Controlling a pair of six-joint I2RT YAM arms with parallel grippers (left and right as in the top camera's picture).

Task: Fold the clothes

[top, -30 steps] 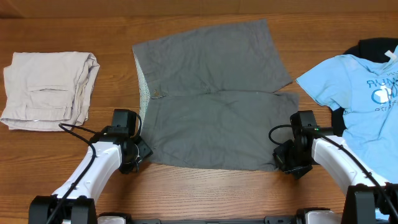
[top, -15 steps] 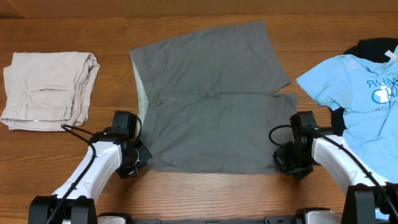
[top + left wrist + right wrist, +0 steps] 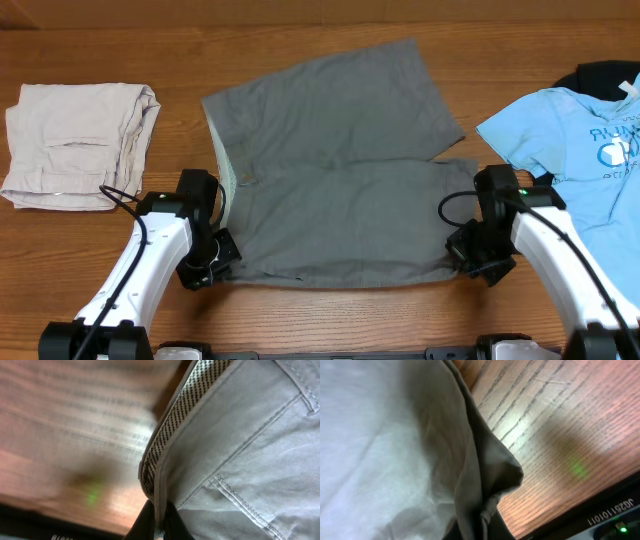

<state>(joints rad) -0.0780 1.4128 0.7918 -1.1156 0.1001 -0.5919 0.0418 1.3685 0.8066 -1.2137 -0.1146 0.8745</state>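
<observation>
The grey shorts [image 3: 335,170], the clothes, lie spread across the middle of the table, waistband to the left. My left gripper [image 3: 215,250] is shut on the near end of the waistband, whose checked lining [image 3: 175,425] runs up from the black fingers [image 3: 145,522]. My right gripper [image 3: 462,250] is shut on the near right corner of the leg hem [image 3: 505,467], with fabric bunched between its fingers. Both pinched corners are lifted slightly off the wood.
A folded pair of beige shorts [image 3: 80,145] lies at the far left. A light blue T-shirt [image 3: 575,160] rests on a black garment [image 3: 605,78] at the right edge. Bare wood shows along the front edge between the arm bases.
The left gripper has closed on the waistband. Both grippers have drawn the near edge up and slightly outward, and the far part of the shorts has slid and rotated a little to the left.
</observation>
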